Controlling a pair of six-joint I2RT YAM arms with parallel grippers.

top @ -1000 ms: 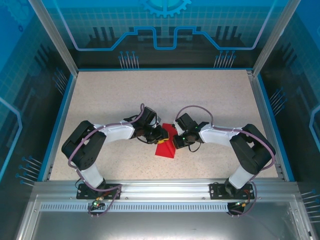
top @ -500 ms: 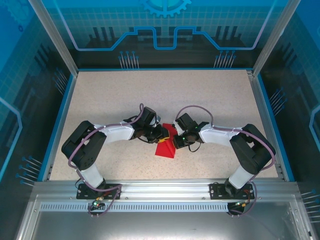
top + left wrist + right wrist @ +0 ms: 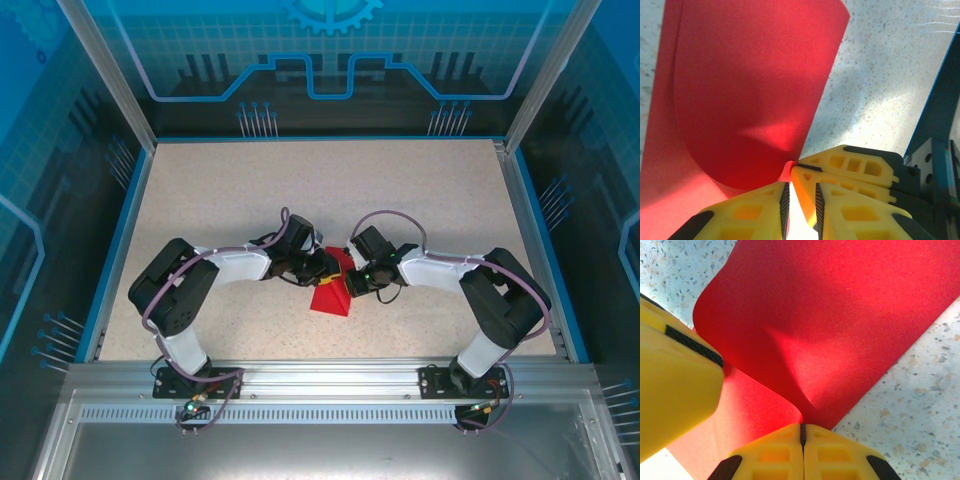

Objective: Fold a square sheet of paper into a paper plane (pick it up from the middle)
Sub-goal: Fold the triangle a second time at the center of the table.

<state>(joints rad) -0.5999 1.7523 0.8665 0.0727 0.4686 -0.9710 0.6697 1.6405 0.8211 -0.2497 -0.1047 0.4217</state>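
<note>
Scene: two robot arms reach inward over a speckled table (image 3: 230,200), meeting just below the centre of the overhead view.
Paper: the square sheet of paper (image 3: 331,298), bright red, lies between the two wrists. Its lower layer rests flat on the table, and an upper flap curls up and over it.
Left gripper (image 3: 801,189): at the bottom of its wrist view, the yellow fingers stand a narrow gap apart with light showing between the pads. The curled flap meets their tips; I cannot tell whether they nip it.
Right gripper (image 3: 802,434): at the bottom centre of its wrist view, the fingers are pressed together on the flap's rounded edge.
Step in hand: probably bringing a flap over to form one of the plane's early folds, with most of the folding yet to come.
Doing it well: move both wrists together and low, lay the lifted edge squarely on the layer beneath, then press along the bend for a sharp crease.
Risk: an uneven pull could skew the fold or drag the bottom layer.
</note>
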